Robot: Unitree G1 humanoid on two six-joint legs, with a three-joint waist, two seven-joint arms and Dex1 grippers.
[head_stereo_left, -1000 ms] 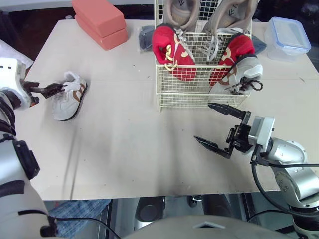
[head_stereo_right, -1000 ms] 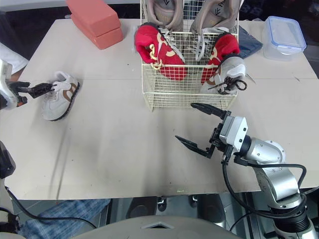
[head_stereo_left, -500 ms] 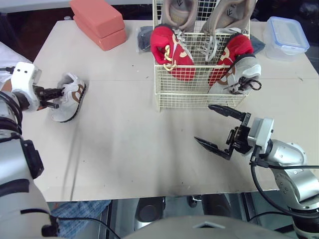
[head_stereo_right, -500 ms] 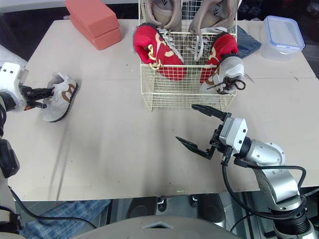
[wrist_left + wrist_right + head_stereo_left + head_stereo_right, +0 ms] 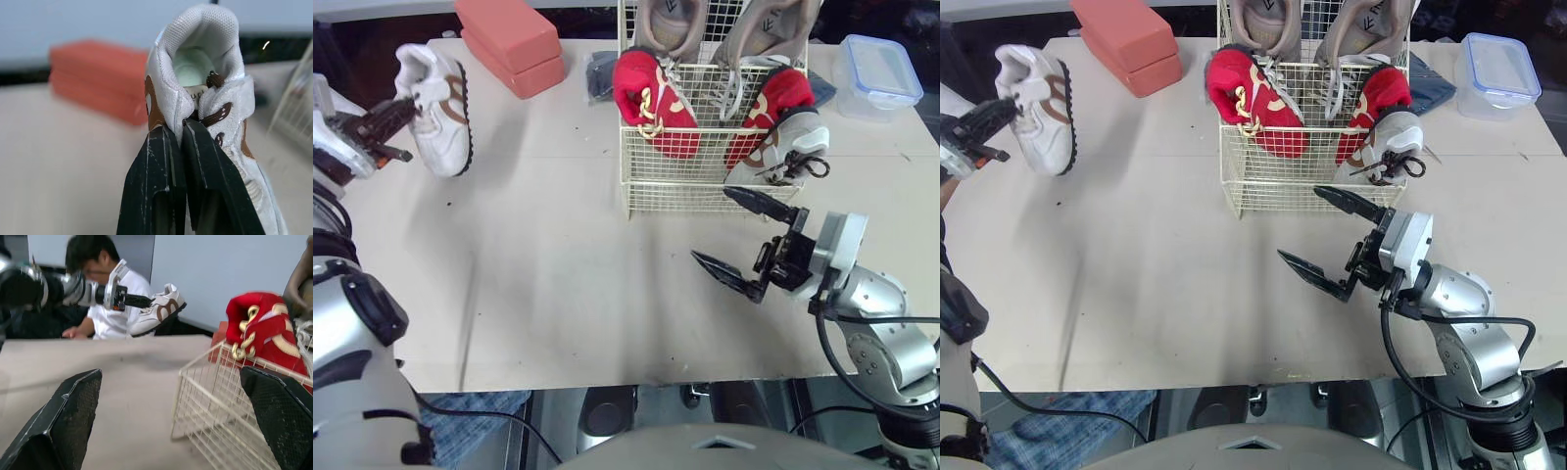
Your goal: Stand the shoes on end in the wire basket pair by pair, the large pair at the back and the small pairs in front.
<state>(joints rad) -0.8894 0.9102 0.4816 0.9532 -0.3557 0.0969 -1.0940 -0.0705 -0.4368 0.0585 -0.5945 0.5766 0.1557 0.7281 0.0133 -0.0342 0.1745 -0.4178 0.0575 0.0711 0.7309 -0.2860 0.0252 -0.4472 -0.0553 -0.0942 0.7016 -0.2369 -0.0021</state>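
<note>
My left gripper (image 5: 399, 110) is shut on the collar of a small white-and-brown shoe (image 5: 436, 96) and holds it above the table's left side, toe hanging down. The left wrist view shows both fingers (image 5: 161, 161) pinching the shoe (image 5: 200, 68) at its tongue. The wire basket (image 5: 705, 186) stands at the back middle. Two large beige shoes (image 5: 671, 20) stand at its rear, two red shoes (image 5: 651, 98) in front of them, and a small white shoe (image 5: 785, 147) at the front right corner. My right gripper (image 5: 712, 224) hangs open just before the basket's front right, holding nothing.
Salmon-coloured blocks (image 5: 507, 39) lie at the back left. A clear box with a blue-rimmed lid (image 5: 876, 73) sits at the back right, and a dark cloth (image 5: 599, 70) lies behind the basket's left side. A person (image 5: 105, 289) sits beyond the table's left edge.
My left gripper closed on the white-and-brown shoe lying on the table, then lifted it up and toward the back. The right gripper stayed open and barely shifted.
</note>
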